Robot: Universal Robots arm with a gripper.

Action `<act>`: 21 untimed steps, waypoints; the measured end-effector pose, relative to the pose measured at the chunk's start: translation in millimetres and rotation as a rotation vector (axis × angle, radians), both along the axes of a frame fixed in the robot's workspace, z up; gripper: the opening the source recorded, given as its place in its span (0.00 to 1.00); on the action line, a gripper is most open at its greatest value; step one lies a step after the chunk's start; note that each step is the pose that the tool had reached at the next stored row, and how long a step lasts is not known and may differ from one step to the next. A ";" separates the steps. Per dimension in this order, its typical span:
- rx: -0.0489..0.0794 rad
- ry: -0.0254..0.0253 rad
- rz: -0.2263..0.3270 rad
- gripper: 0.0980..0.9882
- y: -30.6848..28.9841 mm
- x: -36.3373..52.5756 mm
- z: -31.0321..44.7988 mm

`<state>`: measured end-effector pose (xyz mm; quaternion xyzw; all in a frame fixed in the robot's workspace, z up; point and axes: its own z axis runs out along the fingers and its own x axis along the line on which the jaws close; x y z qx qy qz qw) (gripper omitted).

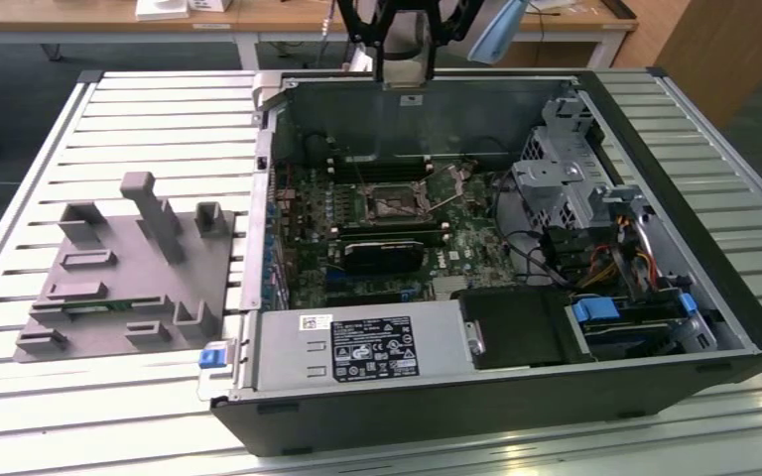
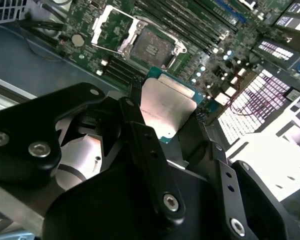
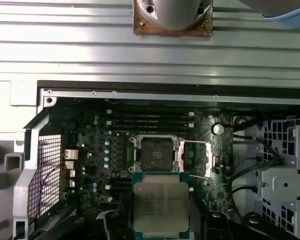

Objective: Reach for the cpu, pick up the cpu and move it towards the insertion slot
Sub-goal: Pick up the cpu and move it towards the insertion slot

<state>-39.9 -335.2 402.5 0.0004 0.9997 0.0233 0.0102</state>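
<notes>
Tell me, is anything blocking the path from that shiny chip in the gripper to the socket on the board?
Nothing visible is. The cpu sits in the gripper above the open computer case, and the insertion slot lies uncovered with its metal frame flipped open beside it. Between them there is open space.

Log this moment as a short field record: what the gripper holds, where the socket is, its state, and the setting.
gripper: shut on the cpu, black fingers on both sides
cpu: lifted in the gripper, silver top showing, above the motherboard
insertion slot: empty square socket, frame flap open to one side; cpu is well above it, not seated
setting: open computer case lying on a slatted table
nearby: grey plastic fixture at the exterior view's left
</notes>
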 end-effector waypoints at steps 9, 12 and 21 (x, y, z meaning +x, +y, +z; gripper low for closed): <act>0.005 -0.0133 0.000 0.49 6.4 4.4 -2.2; 0.005 -0.0134 0.000 0.49 9.2 5.1 -2.8; 0.005 -0.0133 0.000 0.49 16.9 6.3 -4.0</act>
